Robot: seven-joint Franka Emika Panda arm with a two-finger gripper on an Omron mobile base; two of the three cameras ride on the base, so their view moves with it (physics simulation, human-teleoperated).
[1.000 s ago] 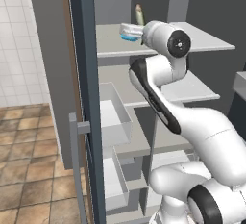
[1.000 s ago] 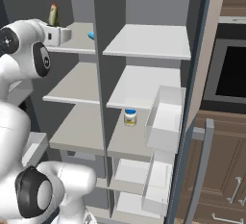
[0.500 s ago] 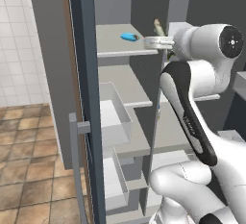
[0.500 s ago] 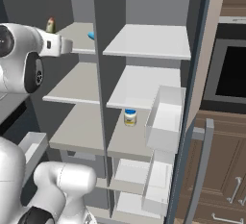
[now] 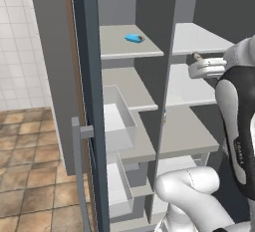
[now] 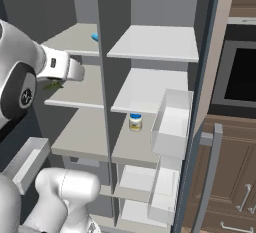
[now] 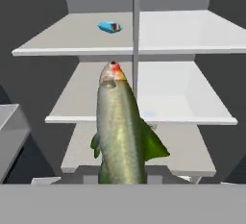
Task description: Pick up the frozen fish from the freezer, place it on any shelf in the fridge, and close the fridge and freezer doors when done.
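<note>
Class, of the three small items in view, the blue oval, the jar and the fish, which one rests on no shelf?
The frozen fish: the closed fingers carry it in the air, unlike the shelved blue oval and jar.

Glossy green-scaled frozen fish (image 7: 121, 131); matt grey shelves (image 7: 182, 33).

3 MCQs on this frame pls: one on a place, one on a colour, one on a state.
1. Where is the small blue object?
A. top freezer shelf
B. door bin
C. floor

2. What colour is the lid of the small jar in the fridge?
A. red
B. blue
C. black

3. What is the gripper doing?
A. open, empty
B. shut on the frozen fish
C. gripping a door handle

Answers:
1 A, it lies on the uppermost shelf of the narrower side.
2 B, the cap shows blue.
3 B, the hand view shows the fish rising from between the fingers.
</note>
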